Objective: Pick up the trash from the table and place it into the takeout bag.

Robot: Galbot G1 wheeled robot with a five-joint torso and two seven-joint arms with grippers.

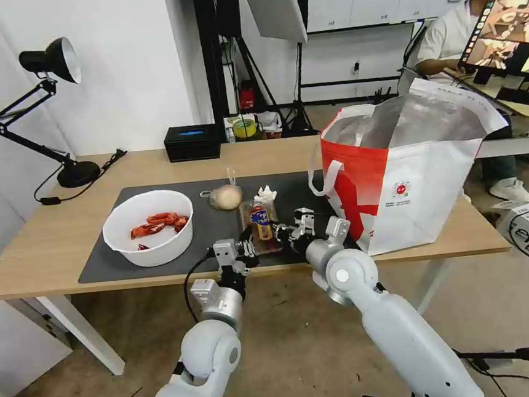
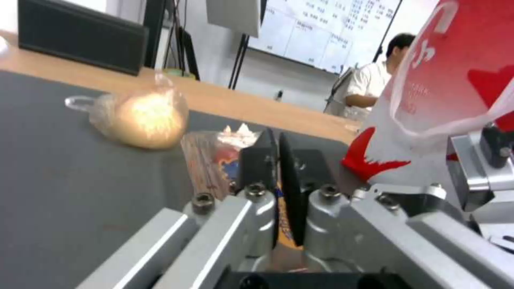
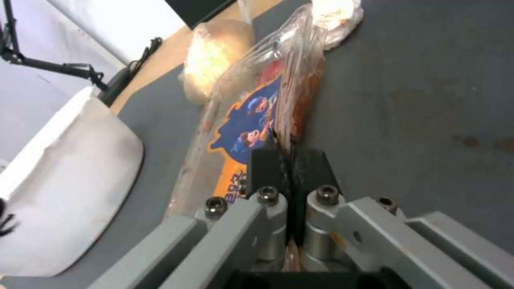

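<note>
Head view, right gripper's fingers pinching clear tray (image 1: 261, 221), bowl (image 1: 148, 227) left, takeout bag (image 1: 407, 170) right

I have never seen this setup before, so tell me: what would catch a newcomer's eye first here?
The large boxy white-and-red takeout bag with silver foil lining stands open at the right end of the light-wood table. To the left of it, the left gripper is raised and slightly open, and the right gripper is shut on the right edge of the clear hinged plastic tray. Left of that sits a white round bowl holding red crayfish shells.
</note>
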